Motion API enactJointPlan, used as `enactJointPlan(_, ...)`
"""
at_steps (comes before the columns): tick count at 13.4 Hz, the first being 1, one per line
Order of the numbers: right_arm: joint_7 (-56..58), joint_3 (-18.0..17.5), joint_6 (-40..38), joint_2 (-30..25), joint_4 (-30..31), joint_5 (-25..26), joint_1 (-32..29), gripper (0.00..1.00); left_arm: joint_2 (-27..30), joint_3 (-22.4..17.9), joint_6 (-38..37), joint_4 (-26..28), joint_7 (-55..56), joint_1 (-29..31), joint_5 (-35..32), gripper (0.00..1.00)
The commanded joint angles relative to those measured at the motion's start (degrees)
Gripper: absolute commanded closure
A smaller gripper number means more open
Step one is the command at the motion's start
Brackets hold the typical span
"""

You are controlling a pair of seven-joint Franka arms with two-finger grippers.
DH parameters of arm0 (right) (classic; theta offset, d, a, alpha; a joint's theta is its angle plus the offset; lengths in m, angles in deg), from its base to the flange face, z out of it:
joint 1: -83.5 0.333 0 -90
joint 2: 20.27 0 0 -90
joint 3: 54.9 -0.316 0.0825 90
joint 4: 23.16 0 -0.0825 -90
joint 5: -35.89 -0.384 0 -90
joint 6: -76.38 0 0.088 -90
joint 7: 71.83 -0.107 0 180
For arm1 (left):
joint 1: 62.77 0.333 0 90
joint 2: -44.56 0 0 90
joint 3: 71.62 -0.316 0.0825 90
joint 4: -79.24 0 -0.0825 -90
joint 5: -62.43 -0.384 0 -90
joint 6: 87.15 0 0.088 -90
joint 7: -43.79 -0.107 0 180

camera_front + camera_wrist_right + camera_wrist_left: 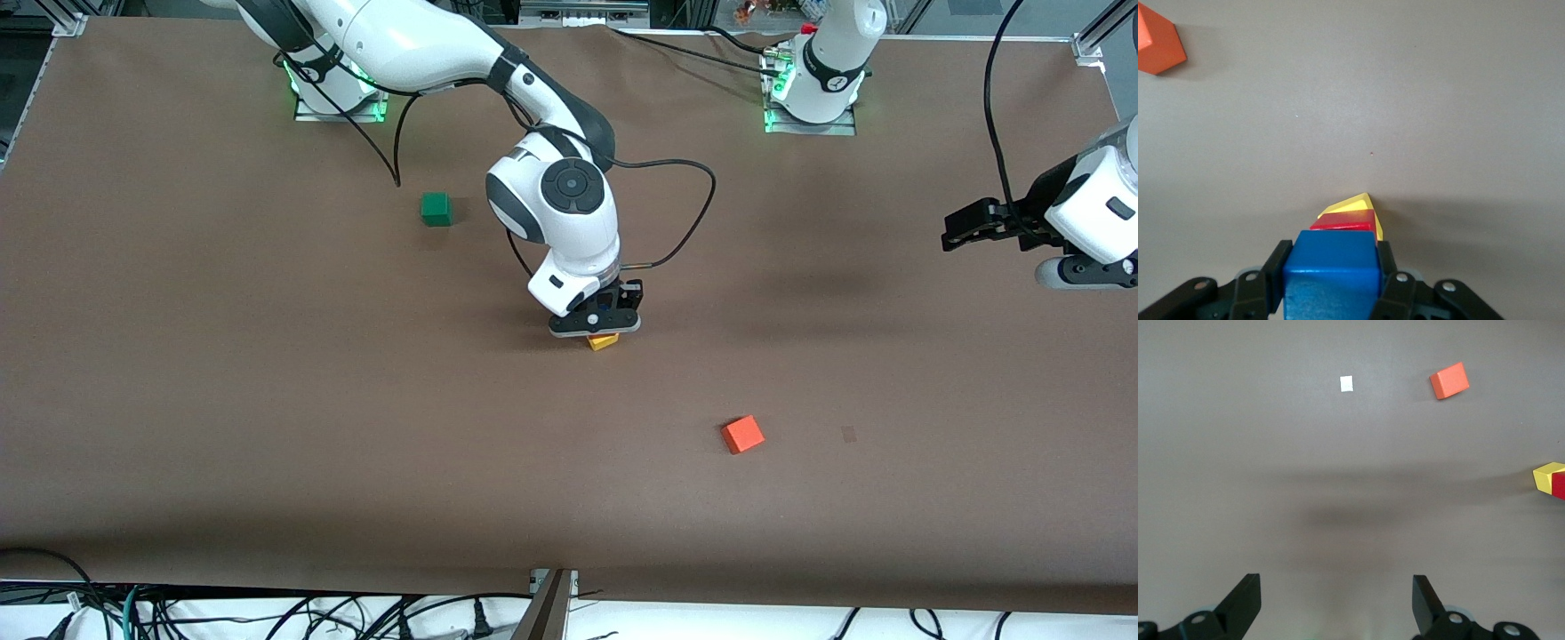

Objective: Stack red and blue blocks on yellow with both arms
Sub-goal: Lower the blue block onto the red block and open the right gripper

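My right gripper is shut on the blue block in the middle of the table. It holds the block straight over the red block, which rests on the yellow cube. I cannot tell whether blue touches red. In the front view the gripper hides the blue and red blocks, and only a corner of yellow shows. My left gripper waits open and empty above the left arm's end of the table. Its wrist view catches the yellow cube and red block at the edge.
An orange-red cube lies nearer to the front camera than the stack, toward the left arm's end. A green cube sits farther from the camera, toward the right arm's end. A small pale patch marks the cloth beside the orange-red cube.
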Motion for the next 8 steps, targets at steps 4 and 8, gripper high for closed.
enactJointPlan(4, -0.5, 0.6, -1.6, 2.1, -2.6, 1.8, 1.0, 0.68, -0.9, -0.4, -0.5, -1.9, -0.6, -0.1, 1.4, 0.0)
enactJointPlan(8, -0.6, 0.6, -1.5, 2.1, -2.6, 1.7, 1.1, 0.68, -0.9, -0.3, -0.5, -1.9, -0.6, -0.2, 1.4, 0.0)
